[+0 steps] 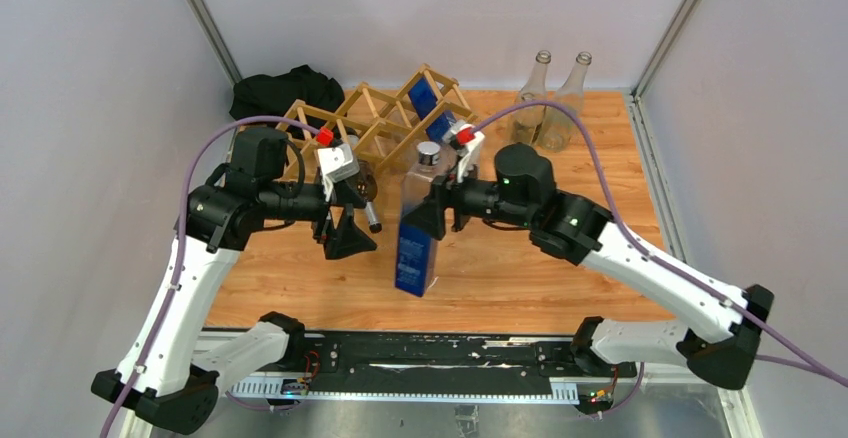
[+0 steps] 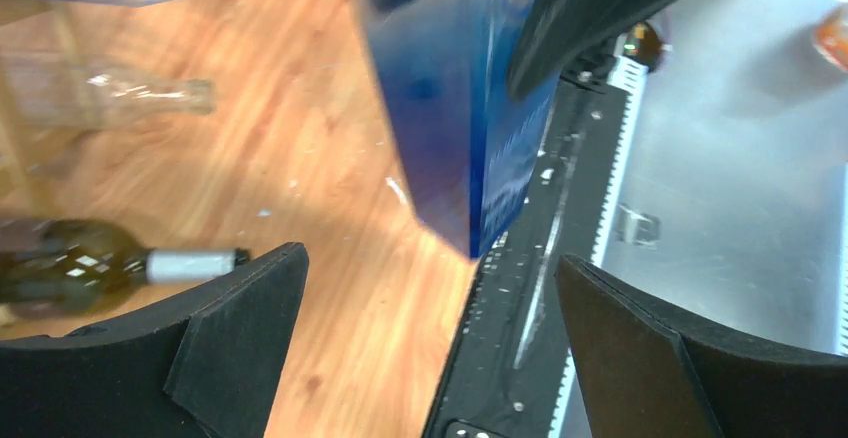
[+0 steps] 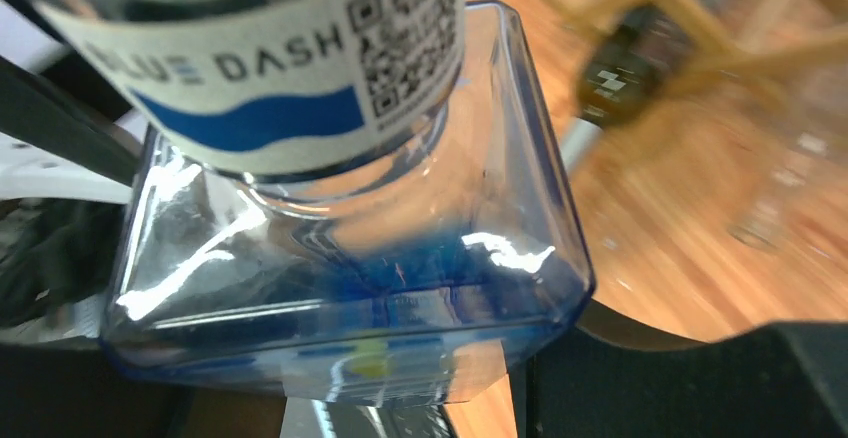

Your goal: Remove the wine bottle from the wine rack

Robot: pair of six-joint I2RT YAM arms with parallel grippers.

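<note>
A tall square blue glass bottle (image 1: 417, 230) with a silver cap stands upright in front of the light wood lattice wine rack (image 1: 372, 118). My right gripper (image 1: 440, 213) is shut on its upper body. In the right wrist view the gripper (image 3: 370, 288) holds the bottle (image 3: 340, 248) just below its "BLUE DASH" neck label. I cannot tell whether its base rests on the table. My left gripper (image 1: 350, 235) is open and empty just left of the bottle, its fingers (image 2: 230, 338) spread wide. The bottle's lower corner (image 2: 460, 128) shows in the left wrist view.
A dark green wine bottle (image 1: 364, 190) lies in the rack with its neck pointing forward; it also shows in the left wrist view (image 2: 80, 263). Another blue bottle (image 1: 425, 98) sits in the rack's top. Two clear glass bottles (image 1: 550, 103) stand back right. A black cloth (image 1: 285, 93) lies back left.
</note>
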